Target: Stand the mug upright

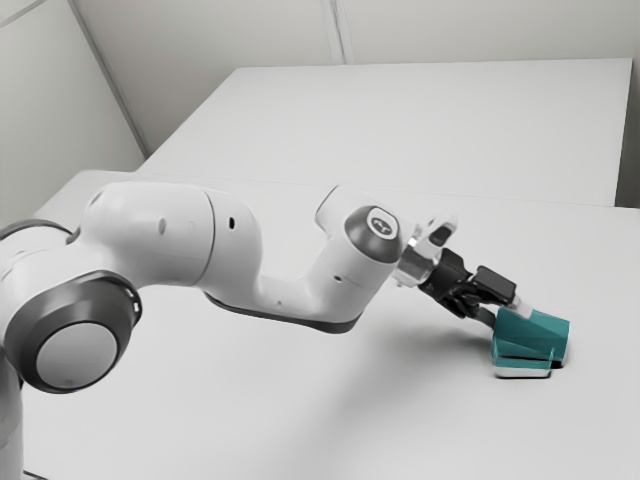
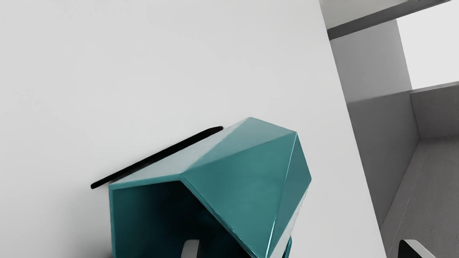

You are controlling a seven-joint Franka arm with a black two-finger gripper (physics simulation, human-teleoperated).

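One mug (image 1: 533, 338) is lying on its side, and one bench (image 1: 230, 410) is carrying it. One arm (image 1: 165, 235) is reaching toward the mug, bearing one pincer (image 1: 503, 312) beside it. Two fingertips (image 2: 190, 248) are standing apart: one at the mug's mouth, one outside the mug. One black strip (image 2: 157, 157) is running alongside the mug.

Mug (image 2: 244, 182): teal, unpatterned, its facets grading from pale to deep teal; interior, dark teal passing into black. Arm (image 1: 165, 250): glossy white, with dark grey joint covers (image 1: 120, 300). Fingers (image 1: 521, 309): black, pale grey at the tips. Desk (image 1: 450, 430): plain, very light grey.
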